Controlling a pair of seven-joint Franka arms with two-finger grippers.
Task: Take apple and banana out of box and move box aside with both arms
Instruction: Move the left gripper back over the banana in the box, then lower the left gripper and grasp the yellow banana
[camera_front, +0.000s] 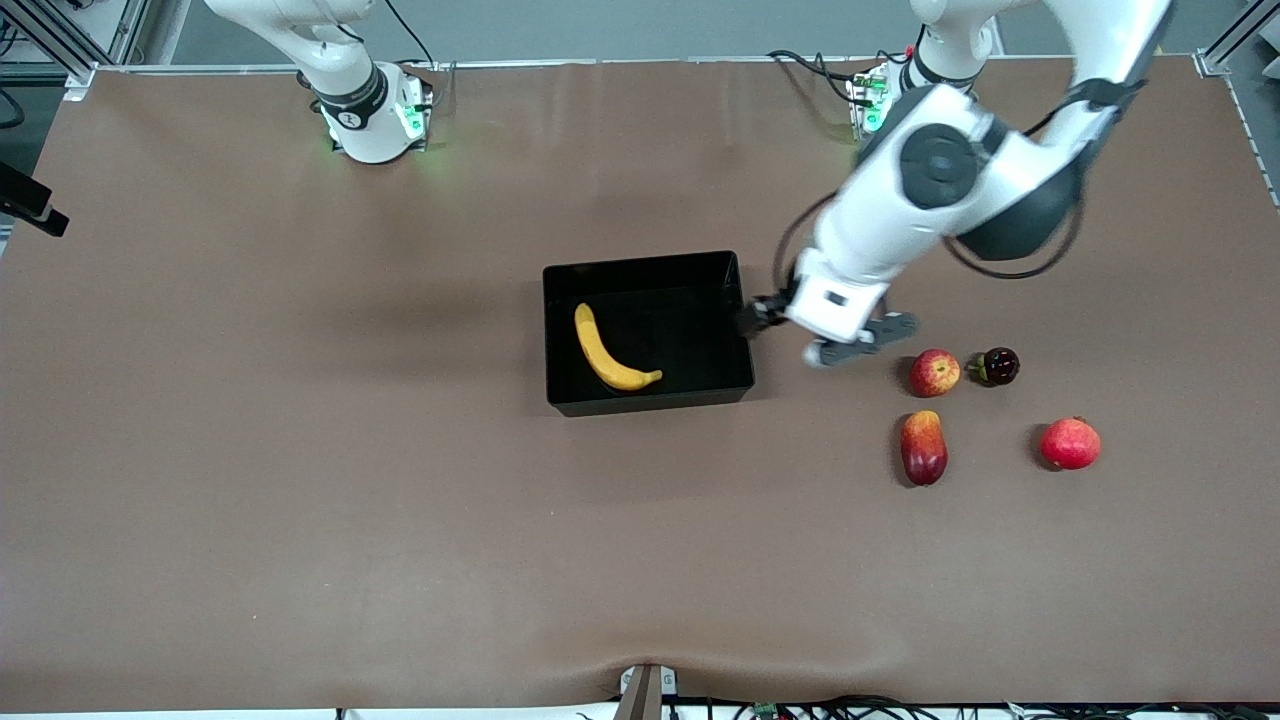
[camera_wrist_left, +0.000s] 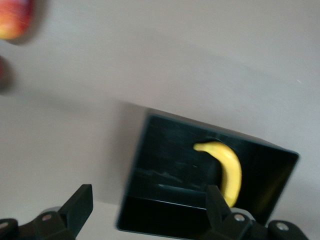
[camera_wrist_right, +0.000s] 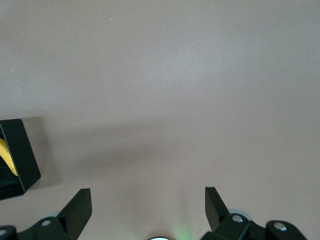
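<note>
The black box (camera_front: 648, 262) stands mid-table with the yellow banana (camera_front: 610, 352) lying in it. The red apple with yellow blush (camera_front: 934, 372) sits on the table beside the box, toward the left arm's end. My left gripper (camera_front: 765, 318) is open and empty, high over the box's wall at that end. In the left wrist view its fingers straddle that wall (camera_wrist_left: 148, 200), with the box (camera_wrist_left: 170, 165), banana (camera_wrist_left: 227, 170) and apple (camera_wrist_left: 15, 17) showing. My right gripper (camera_wrist_right: 148, 200) is open and empty over bare table and waits near its base; the box's corner (camera_wrist_right: 20, 155) shows at the edge.
An oblong red-orange mango (camera_front: 923, 447) lies nearer the front camera than the apple. A small dark glossy fruit (camera_front: 998, 366) sits beside the apple and a red pomegranate (camera_front: 1070, 443) lies farther toward the left arm's end. Brown table (camera_front: 300, 450) all around.
</note>
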